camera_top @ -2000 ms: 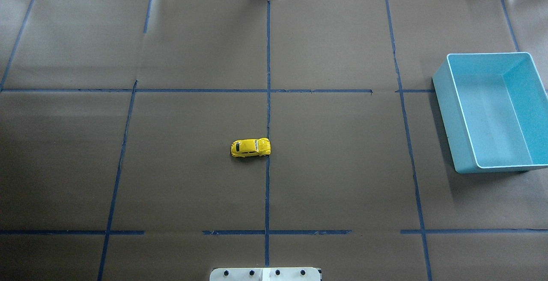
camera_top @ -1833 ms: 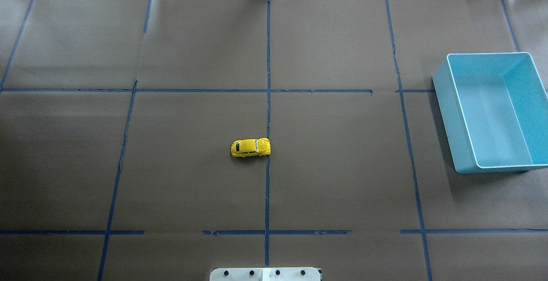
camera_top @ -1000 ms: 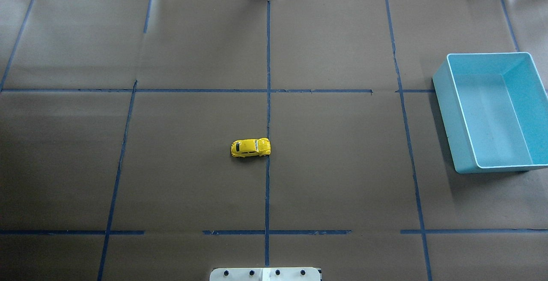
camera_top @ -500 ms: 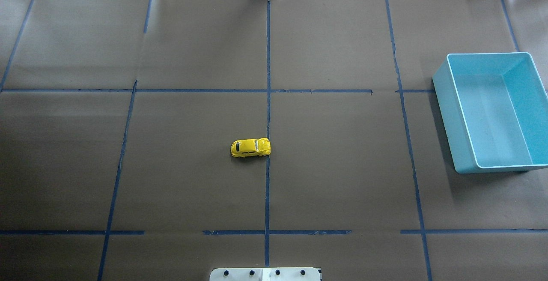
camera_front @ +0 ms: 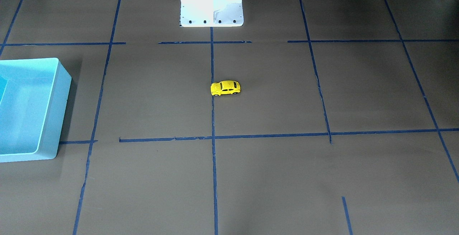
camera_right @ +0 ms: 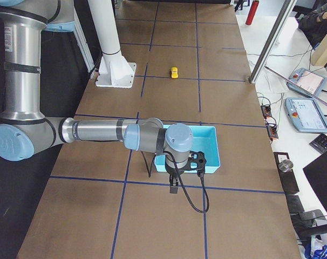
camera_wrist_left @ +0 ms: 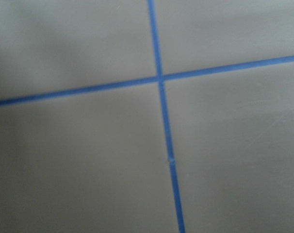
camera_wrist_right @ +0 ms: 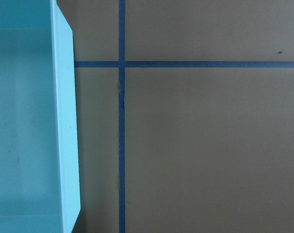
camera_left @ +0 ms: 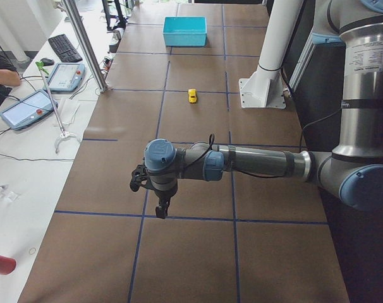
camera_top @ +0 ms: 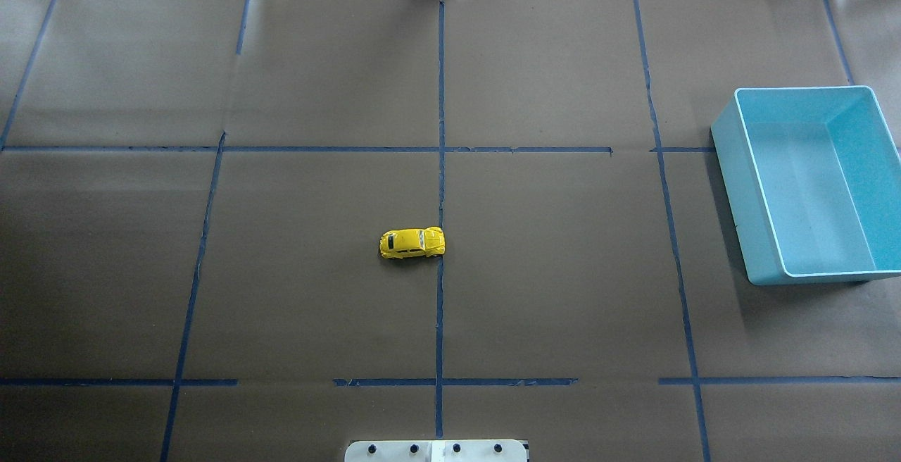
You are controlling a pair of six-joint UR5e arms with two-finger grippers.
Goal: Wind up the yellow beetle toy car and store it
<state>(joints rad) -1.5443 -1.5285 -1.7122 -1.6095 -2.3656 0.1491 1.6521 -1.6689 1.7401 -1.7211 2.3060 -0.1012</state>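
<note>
The yellow beetle toy car [camera_top: 412, 243] stands on its wheels near the middle of the brown table, beside the centre tape line; it also shows in the front view [camera_front: 225, 88] and small in both side views [camera_left: 192, 95] [camera_right: 174, 72]. The blue bin [camera_top: 735, 194] sits at the table's right end and looks empty. My left gripper [camera_left: 158, 211] hangs over the table's left end, far from the car. My right gripper [camera_right: 173, 186] hangs just beside the bin [camera_right: 206, 145]. Both show only in side views, so I cannot tell if they are open or shut.
Blue tape lines divide the brown paper cover into squares. The white robot base [camera_front: 211, 4] stands at the near table edge in front of the car. The right wrist view shows the bin's rim [camera_wrist_right: 64, 121] and tape. Tablets and a keyboard lie on a side bench [camera_left: 33, 104].
</note>
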